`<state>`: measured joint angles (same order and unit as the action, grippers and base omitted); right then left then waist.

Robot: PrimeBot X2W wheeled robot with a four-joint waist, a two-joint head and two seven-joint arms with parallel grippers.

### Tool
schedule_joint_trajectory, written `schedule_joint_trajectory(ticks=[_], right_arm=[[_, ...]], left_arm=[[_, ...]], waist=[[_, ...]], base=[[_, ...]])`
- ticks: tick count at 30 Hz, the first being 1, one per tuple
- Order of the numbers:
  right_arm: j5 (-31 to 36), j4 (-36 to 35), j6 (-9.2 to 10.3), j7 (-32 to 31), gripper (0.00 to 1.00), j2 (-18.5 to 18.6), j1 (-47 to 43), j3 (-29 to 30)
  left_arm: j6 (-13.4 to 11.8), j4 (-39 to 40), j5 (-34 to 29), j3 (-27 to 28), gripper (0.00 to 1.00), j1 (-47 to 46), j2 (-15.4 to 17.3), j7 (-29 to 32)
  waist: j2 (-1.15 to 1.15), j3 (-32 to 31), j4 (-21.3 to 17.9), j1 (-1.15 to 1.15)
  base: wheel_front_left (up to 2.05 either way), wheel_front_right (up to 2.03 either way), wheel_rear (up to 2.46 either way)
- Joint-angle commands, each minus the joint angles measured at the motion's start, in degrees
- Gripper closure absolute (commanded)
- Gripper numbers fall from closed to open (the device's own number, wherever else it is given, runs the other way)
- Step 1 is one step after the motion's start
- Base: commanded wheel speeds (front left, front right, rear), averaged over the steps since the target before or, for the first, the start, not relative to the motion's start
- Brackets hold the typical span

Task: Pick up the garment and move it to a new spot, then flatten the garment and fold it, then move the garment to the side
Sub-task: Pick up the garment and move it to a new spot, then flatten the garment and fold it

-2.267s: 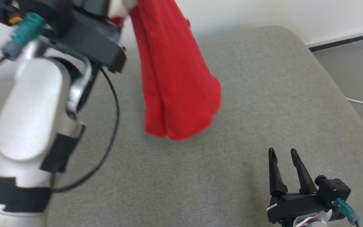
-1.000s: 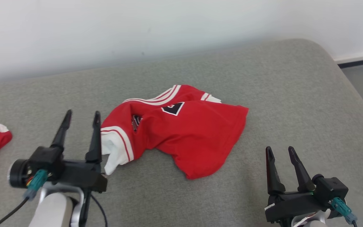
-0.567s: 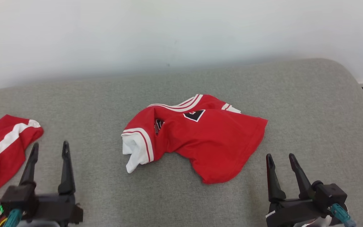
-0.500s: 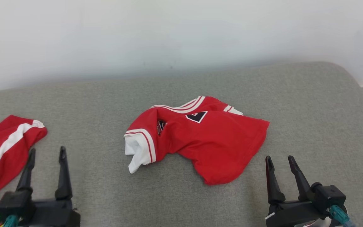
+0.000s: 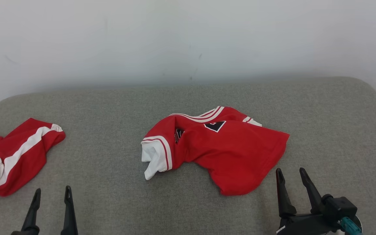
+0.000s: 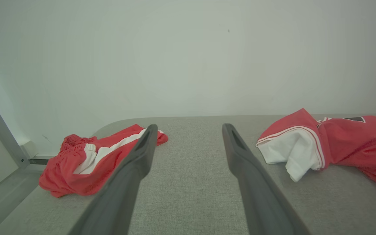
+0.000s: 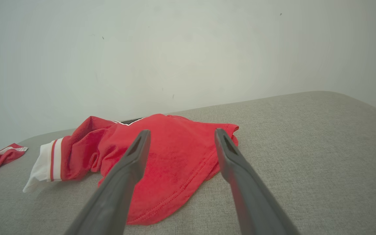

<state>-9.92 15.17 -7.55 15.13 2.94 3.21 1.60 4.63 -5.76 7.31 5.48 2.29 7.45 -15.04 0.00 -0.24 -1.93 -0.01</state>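
Red garment (image 5: 227, 153) crumpled on grey cushion (image 5: 109, 202); left end effector (image 5: 52, 188), right end effector (image 5: 290, 169) both spread, empty

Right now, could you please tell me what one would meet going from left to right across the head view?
red white-striped garment → left pincer, open → red jersey, crumpled → right pincer, open

Plain indoor room: grey upholstered cushion (image 5: 109, 107) against white wall (image 5: 175, 39).
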Motion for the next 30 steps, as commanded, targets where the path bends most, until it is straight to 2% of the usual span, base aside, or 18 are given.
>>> schedule_joint_trajectory(ticks=[1, 7, 30], right_arm=[[0.39, 0.09, 0.12, 0.03, 0.0, -0.13, -0.66, 0.03], [0.67, 0.83, 0.12, 0.03, 0.0, -0.11, -1.08, 0.16], [0.61, 1.96, 0.12, 0.03, 0.0, -0.12, -1.3, 0.29]], left_arm=[[0.4, -0.29, 0.04, 0.05, 0.0, 0.75, -0.41, -0.21], [1.31, -1.59, -1.03, 0.39, 0.0, 1.38, -1.05, -0.21], [2.14, -2.38, -2.76, 2.9, 0.0, 1.93, -3.0, -0.21]], waist=[[0.0, -0.11, 0.16, 0.01], [0.0, -0.25, 0.62, 0.01], [0.0, 0.76, 0.57, 0.01]], base=[[0.0, 0.0, 0.0], [0.0, 0.0, 0.0], [0.0, 0.0, 0.0]])
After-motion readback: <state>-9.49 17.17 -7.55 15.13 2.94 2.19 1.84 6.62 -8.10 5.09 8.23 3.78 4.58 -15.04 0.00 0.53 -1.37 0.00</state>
